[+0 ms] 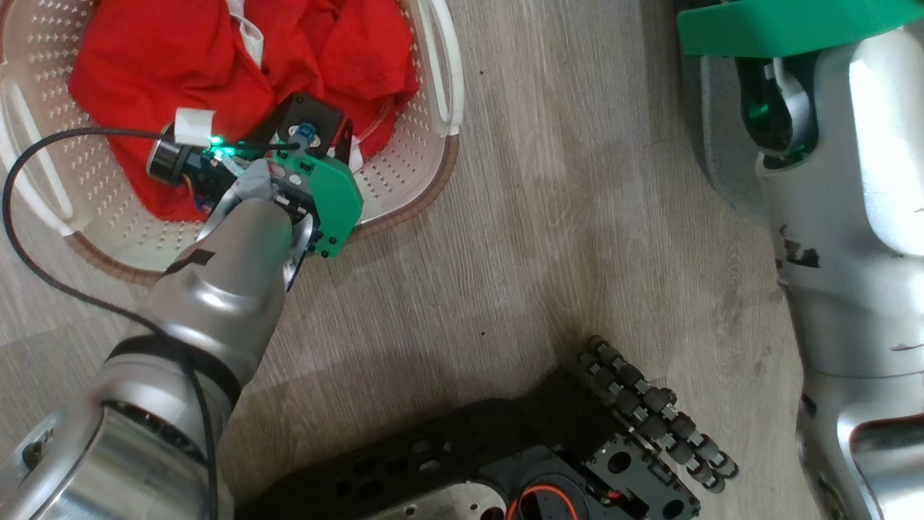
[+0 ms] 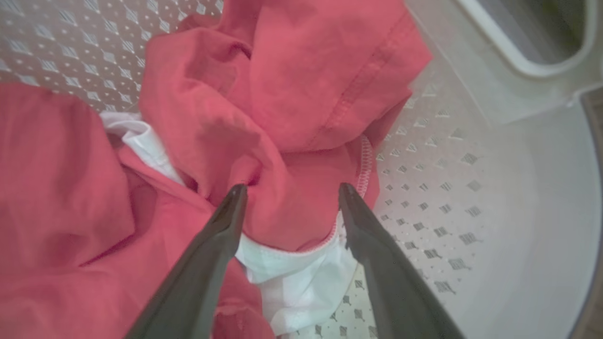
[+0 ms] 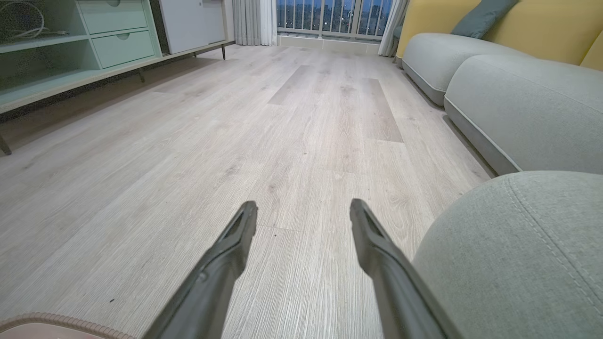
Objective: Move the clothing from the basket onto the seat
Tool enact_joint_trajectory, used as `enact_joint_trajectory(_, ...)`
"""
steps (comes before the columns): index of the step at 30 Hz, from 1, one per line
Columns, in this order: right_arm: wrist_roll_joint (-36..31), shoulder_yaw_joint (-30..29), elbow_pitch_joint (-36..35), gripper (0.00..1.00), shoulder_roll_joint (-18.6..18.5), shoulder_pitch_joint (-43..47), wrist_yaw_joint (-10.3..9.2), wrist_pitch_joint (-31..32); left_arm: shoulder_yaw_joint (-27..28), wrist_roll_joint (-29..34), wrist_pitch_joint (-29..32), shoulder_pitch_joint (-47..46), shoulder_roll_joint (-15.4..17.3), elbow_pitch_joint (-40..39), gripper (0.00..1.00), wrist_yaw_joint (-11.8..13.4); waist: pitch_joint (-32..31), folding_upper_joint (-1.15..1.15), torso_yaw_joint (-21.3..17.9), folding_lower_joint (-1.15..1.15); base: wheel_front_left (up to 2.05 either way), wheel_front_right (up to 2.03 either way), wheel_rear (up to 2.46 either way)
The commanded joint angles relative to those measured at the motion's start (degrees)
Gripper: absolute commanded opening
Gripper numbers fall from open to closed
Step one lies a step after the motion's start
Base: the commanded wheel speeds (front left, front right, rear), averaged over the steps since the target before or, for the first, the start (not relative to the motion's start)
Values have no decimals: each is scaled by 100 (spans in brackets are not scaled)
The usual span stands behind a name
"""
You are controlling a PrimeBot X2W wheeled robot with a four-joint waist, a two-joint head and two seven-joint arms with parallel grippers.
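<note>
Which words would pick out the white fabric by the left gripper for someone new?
Find the cream perforated basket holding red clothing. At the heap's edge the open left gripper straddles a red hem, with the white fabric poking out beneath it. Unlike the smaller white fold deeper in, it lies between the fingers.

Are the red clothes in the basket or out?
In. The clothes lie crumpled inside the basket, with the open left hand straddling a fold.
</note>
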Motion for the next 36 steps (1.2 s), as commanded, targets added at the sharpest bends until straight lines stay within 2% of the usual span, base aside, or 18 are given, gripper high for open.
enact_joint_trajectory(1,31,-14,-234,100,92,256,-1,-36,23,-96,-3,5,39,-24,76,48,7,0,4,0,0,0,0)
enact_joint_trajectory(3,37,-15,-250,100,92,249,-1,-36,4,-136,7,-15,39,12,0,73,5,0,4,0,0,0,0)
enact_joint_trajectory(15,49,-17,-252,100,92,111,-1,-36,-9,-382,-24,-194,43,136,0,-228,-73,0,36,0,0,0,0)
enact_joint_trajectory(20,81,77,-165,100,92,18,-1,-36,66,-449,-82,-203,191,109,0,-364,-282,0,64,0,0,0,0)
enact_joint_trajectory(27,-182,-27,166,100,92,321,-1,-36,190,-559,-94,169,157,-231,0,-514,-1089,0,494,0,0,0,0)
enact_joint_trajectory(36,-466,-193,638,100,92,864,-1,-36,624,-721,-95,876,125,-890,0,-517,-2331,0,927,0,0,0,0)
